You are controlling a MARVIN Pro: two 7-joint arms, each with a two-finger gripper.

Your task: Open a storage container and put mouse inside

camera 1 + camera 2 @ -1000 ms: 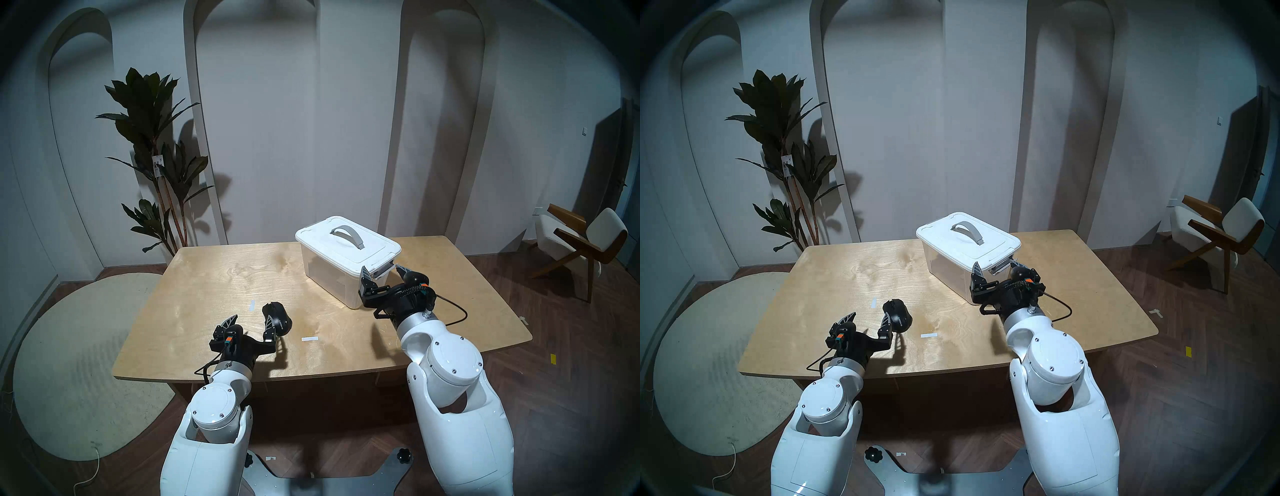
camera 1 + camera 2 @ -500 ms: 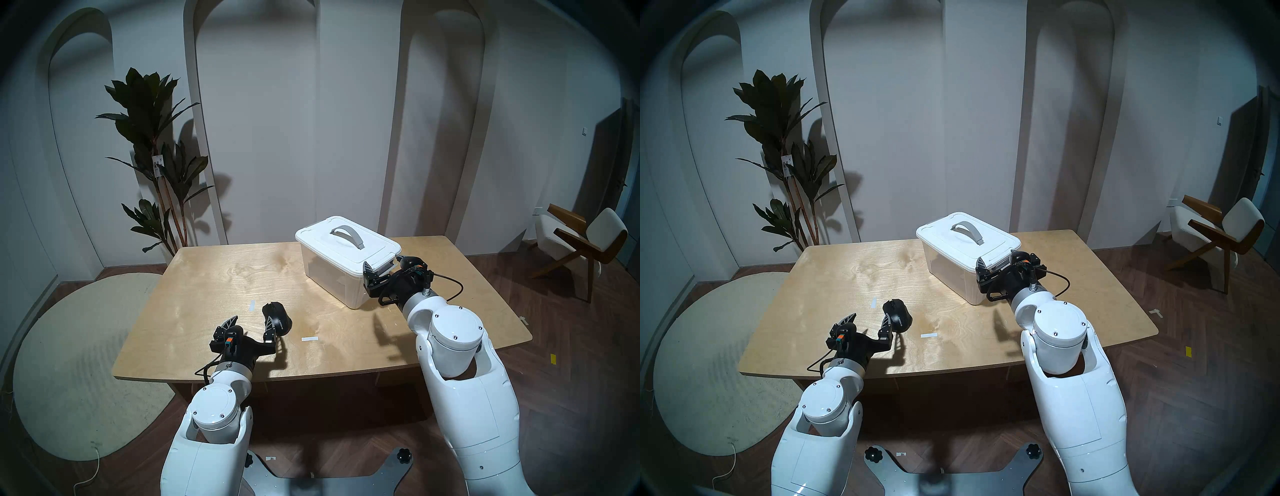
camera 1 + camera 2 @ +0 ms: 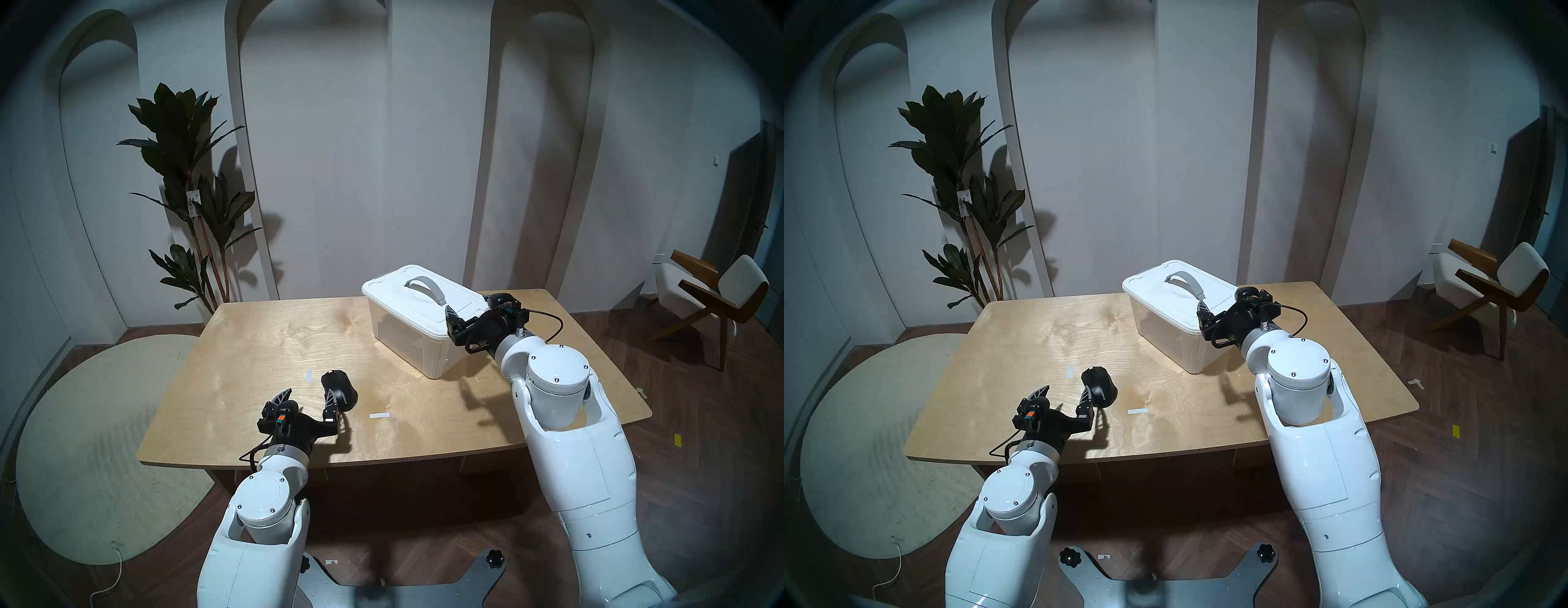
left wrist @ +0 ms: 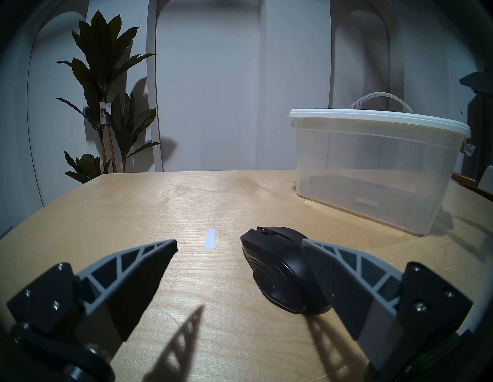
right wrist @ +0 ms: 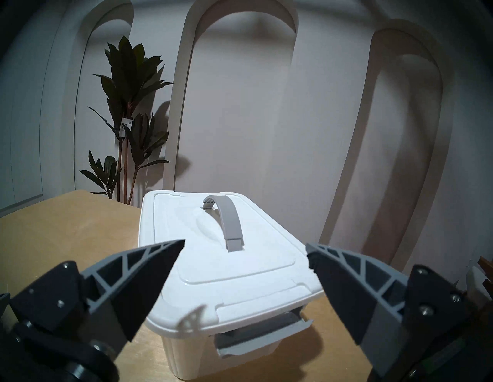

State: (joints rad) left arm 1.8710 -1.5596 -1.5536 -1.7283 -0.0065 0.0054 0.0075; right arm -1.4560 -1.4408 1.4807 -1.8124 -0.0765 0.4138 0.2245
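The storage container (image 3: 407,335) stands at the back right of the table, its white lid (image 3: 399,293) on and its grey handle (image 3: 426,286) arched up. It also shows in the other views (image 3: 1166,335) (image 4: 373,170) (image 5: 213,240). The grey latch (image 5: 261,328) at its near end sticks out. My right gripper (image 3: 469,308) (image 3: 1221,299) (image 5: 245,244) is open and empty over the lid's near end, short of the handle. The black mouse (image 3: 341,388) (image 3: 1102,384) (image 4: 277,264) lies on the table. My left gripper (image 3: 306,397) (image 3: 1064,392) (image 4: 238,242) is open, the mouse beside its right finger.
Two pale tape strips (image 3: 309,374) (image 3: 379,415) lie on the wooden table (image 3: 254,339). A potted plant (image 3: 191,191) stands behind the table's back left corner. A chair (image 3: 712,297) stands to the far right. A round rug (image 3: 85,424) lies on the floor at left.
My right gripper has moved forward from the latch at the container's near end to over the lid. The left arm and mouse have not moved.
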